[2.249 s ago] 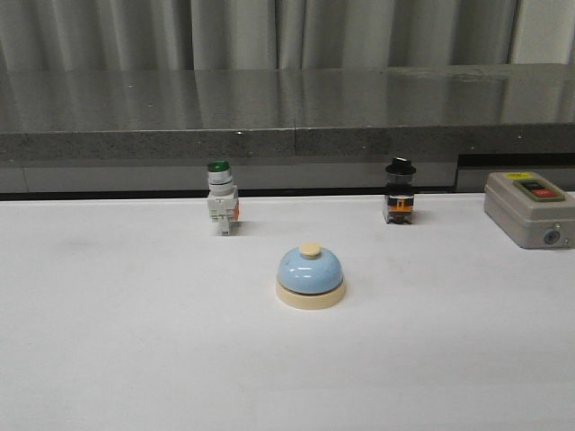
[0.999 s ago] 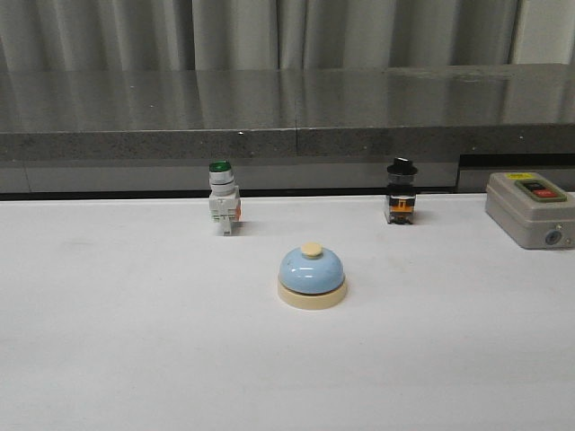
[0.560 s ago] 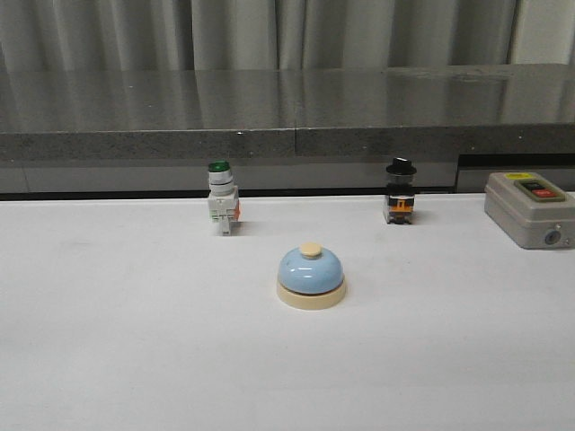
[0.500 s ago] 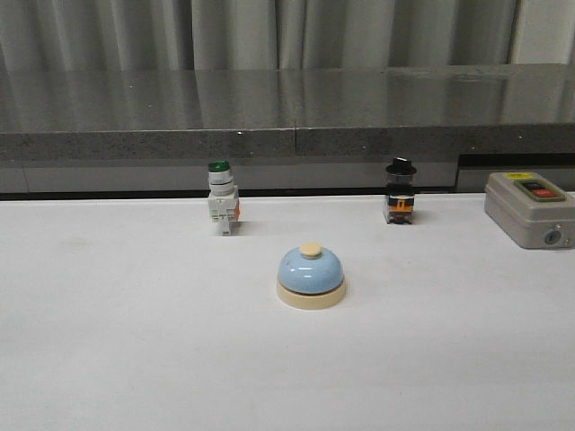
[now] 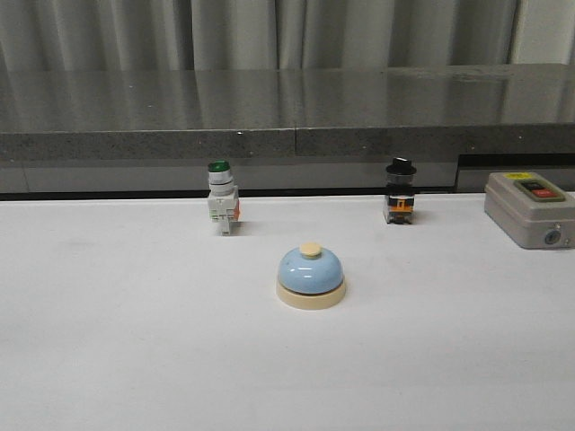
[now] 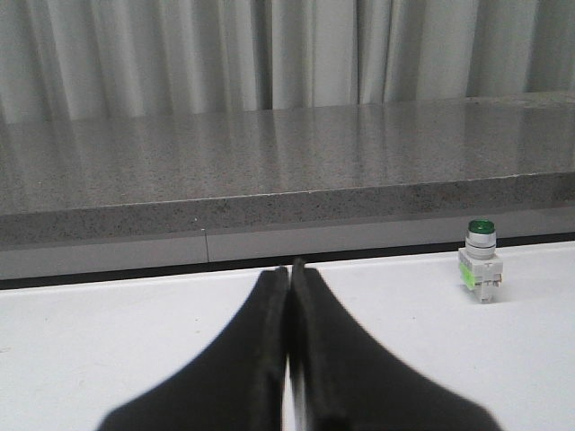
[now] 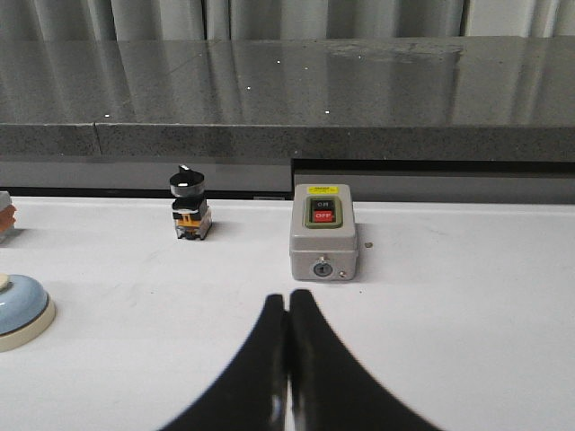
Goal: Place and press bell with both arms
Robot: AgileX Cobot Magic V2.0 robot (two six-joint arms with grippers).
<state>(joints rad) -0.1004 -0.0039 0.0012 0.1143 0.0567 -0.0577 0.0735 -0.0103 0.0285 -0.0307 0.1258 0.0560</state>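
Note:
The bell (image 5: pixel 310 277), a light-blue dome on a cream base with a cream button, stands on the white table in the middle of the front view. Its edge also shows in the right wrist view (image 7: pixel 20 310). Neither arm shows in the front view. My left gripper (image 6: pixel 288 269) is shut and empty over the table, with the bell out of its view. My right gripper (image 7: pixel 287 297) is shut and empty, to the right of the bell and short of the grey box.
A green-capped white switch (image 5: pixel 221 197) stands behind the bell to the left, also in the left wrist view (image 6: pixel 480 272). A black-knobbed switch (image 5: pixel 400 190) stands behind to the right. A grey on/off box (image 5: pixel 530 209) sits at far right. A dark stone ledge (image 5: pixel 287 117) runs behind the table.

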